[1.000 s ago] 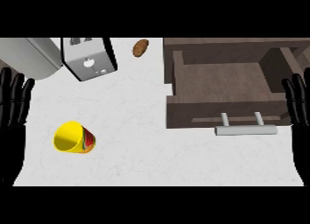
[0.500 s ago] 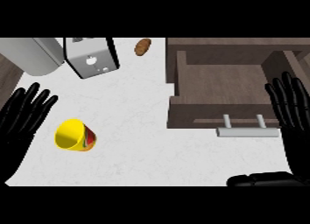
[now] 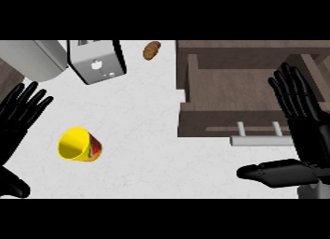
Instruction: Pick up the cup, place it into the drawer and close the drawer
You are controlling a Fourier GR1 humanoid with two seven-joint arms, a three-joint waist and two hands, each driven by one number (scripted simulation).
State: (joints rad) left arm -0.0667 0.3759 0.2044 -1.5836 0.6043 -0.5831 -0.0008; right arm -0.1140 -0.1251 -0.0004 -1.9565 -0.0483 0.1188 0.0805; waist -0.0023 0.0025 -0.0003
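A yellow cup (image 3: 79, 144) with a red and green pattern stands upright on the white counter, its mouth facing up. My left hand (image 3: 13, 122) is open just left of it, fingers straight and apart from the cup. The brown drawer (image 3: 247, 95) stands pulled out at the right, its inside bare, with a grey bar handle (image 3: 260, 139) on its front. My right hand (image 3: 309, 126) is open over the drawer's right side, fingers spread and thumb out to the left.
A silver toaster (image 3: 95, 63) stands at the back, with a grey box-like appliance (image 3: 30, 58) to its left. A small brown piece of food (image 3: 152, 50) lies near the back edge. The white counter (image 3: 154, 154) stretches between the cup and the drawer.
Both hands have moved inward from the view's edges. The left hand has come closer to the cup; the right hand now reaches over the drawer. The cup has stayed put.
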